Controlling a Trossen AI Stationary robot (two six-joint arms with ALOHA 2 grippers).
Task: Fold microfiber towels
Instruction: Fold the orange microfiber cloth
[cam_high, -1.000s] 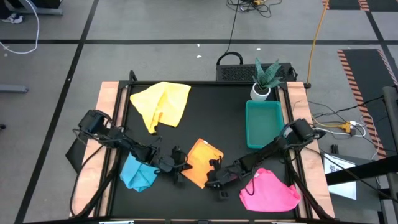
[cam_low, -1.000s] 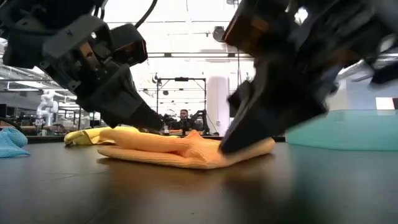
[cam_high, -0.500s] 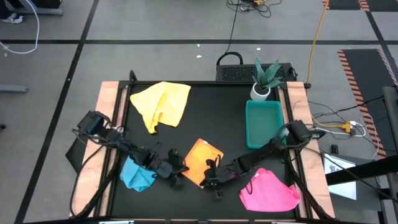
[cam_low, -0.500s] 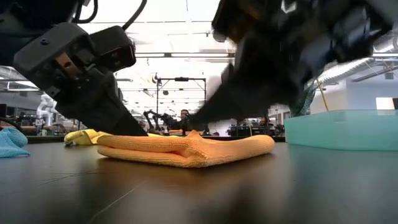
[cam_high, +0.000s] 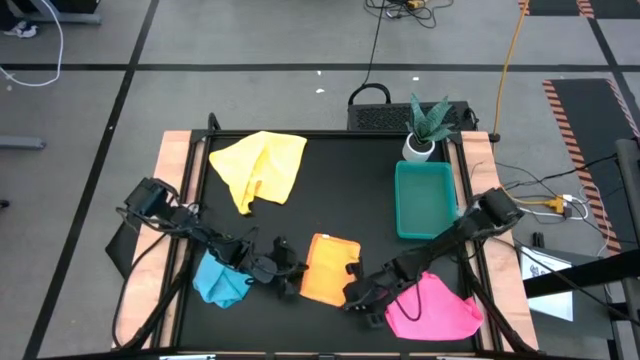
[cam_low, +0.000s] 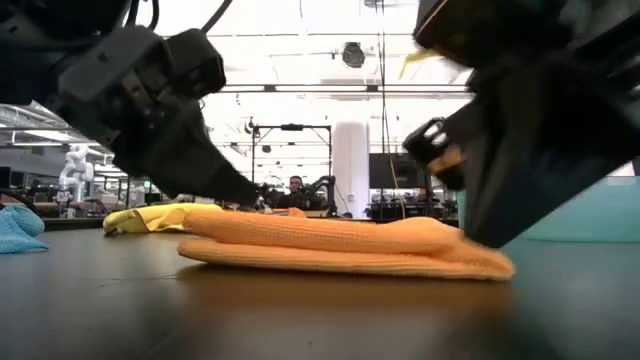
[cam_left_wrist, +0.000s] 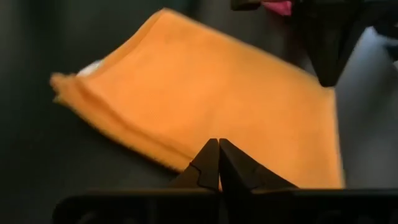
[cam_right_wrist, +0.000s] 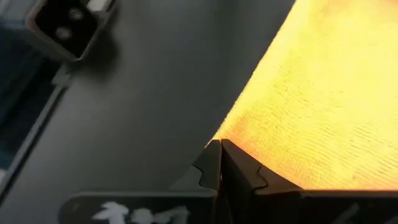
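High view: the folded orange towel (cam_high: 330, 268) is flanked by the left end effector (cam_high: 290, 276) and right end effector (cam_high: 362, 295), both pinched together and empty. If either is dragged across it, the fold could be undone.

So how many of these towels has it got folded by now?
One looks folded: the orange-yellow towel, a flat layered rectangle. Both shut grippers, left and right, sit at its edges. The yellow, blue and pink towels lie crumpled, not yet folded.

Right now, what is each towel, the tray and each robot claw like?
Orange towel: folded flat, between both grippers.
Yellow towel: crumpled, unfolded.
Light blue towel: bunched up.
Pink towel: crumpled.
Green tray: upright, empty.
Left gripper: shut, at the orange towel's edge.
Right gripper: shut, at its opposite edge.
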